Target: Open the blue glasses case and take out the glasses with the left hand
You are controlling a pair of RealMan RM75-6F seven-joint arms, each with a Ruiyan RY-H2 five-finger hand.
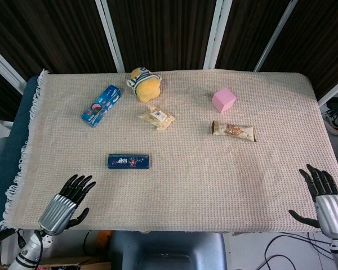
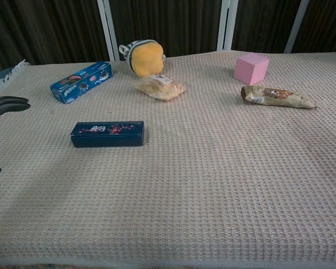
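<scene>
From the head view: the left hand (image 1: 67, 201) hovers over the near edge of the table (image 1: 270, 185), fingers spread, holding nothing. The blue glasses case (image 1: 128, 161) lies shut and flat, ahead of that hand and a little to its right, well apart from it. The right hand (image 1: 324, 198) sits at the near right corner, fingers apart, empty too. Further back: a blue snack box (image 1: 101, 105), a yellow plush toy (image 1: 145, 83), a small snack bag (image 1: 156, 117), a pink cube (image 1: 223, 99) and a wrapped bar (image 1: 234, 131).

The risk, as I judge it: the case is low and loose on the cloth, so a one-handed pry could slide or flip it instead of lifting the lid.

Chest view: only dark fingertips (image 2: 10, 103) of the left hand peek in at the left edge; the right hand is absent here. But this lower angle shows the case's front side wall.
</scene>
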